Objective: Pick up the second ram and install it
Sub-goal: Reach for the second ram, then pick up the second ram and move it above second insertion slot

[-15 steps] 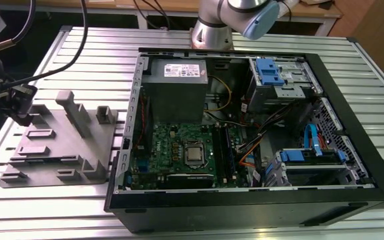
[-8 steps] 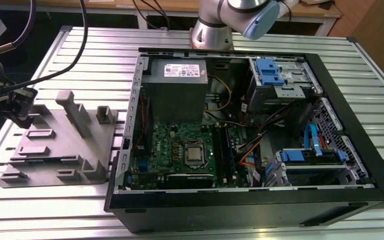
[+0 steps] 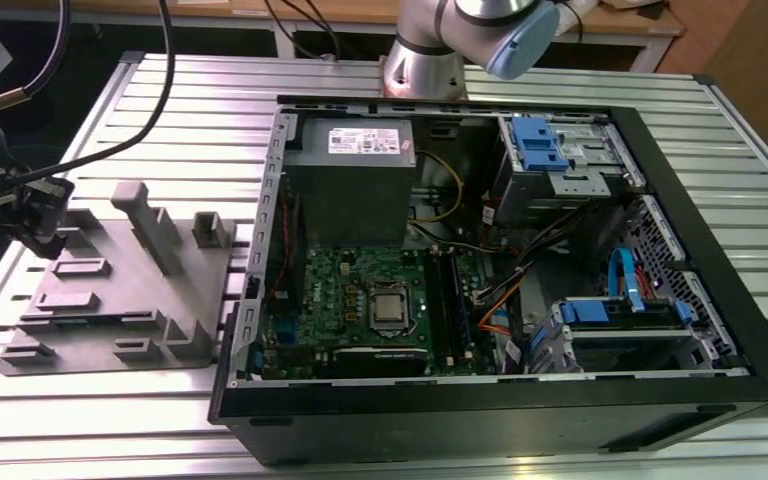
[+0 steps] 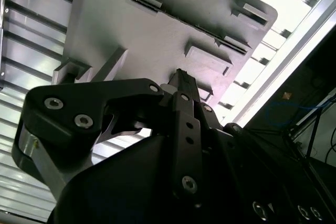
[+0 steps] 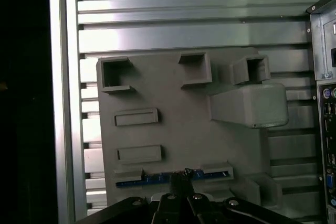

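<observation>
Your gripper [image 5: 181, 176] hangs over the grey tray [image 5: 173, 124], at the tray edge farthest from the open computer case [image 3: 704, 300]. In the first wrist view its two fingers [image 5: 177, 188] look pressed together with nothing between them, though the tips are dark against the tray, so take that as likely rather than sure.

The second ram [image 5: 157, 179] is in the tray, standing on its long edge as a thin blue strip held between two low blocks. In the first wrist view the gripper's tip lines up with the middle of that strip. In the second wrist view you see the gripper [image 4: 181, 74] from the side, with its tip over a raised block on the tray and the tray floor clear beneath it, so it is above the tray rather than down in it.

In the exterior view the gripper [image 3: 35, 235] is above the tray [image 3: 117, 300], which lies flat on the slatted metal table [image 3: 197, 100] just beside the case
</observation>
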Controlling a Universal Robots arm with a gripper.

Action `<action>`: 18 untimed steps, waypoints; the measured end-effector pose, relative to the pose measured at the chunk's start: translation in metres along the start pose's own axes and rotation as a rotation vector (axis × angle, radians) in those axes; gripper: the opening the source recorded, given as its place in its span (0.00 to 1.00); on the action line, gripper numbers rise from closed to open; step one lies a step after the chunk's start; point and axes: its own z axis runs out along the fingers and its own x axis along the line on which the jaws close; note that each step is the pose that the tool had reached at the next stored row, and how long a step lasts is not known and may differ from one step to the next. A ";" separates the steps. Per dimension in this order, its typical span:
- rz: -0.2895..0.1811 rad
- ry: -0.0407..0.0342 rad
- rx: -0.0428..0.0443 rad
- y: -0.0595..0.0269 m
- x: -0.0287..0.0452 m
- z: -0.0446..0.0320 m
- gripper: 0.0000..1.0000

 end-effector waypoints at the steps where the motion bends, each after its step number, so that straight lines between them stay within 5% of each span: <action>1: 0.000 0.0000 0.0000 -0.0003 0.0000 0.0000 0.07; 18: -0.026 0.0012 -0.0010 -0.0020 -0.0001 0.0006 0.07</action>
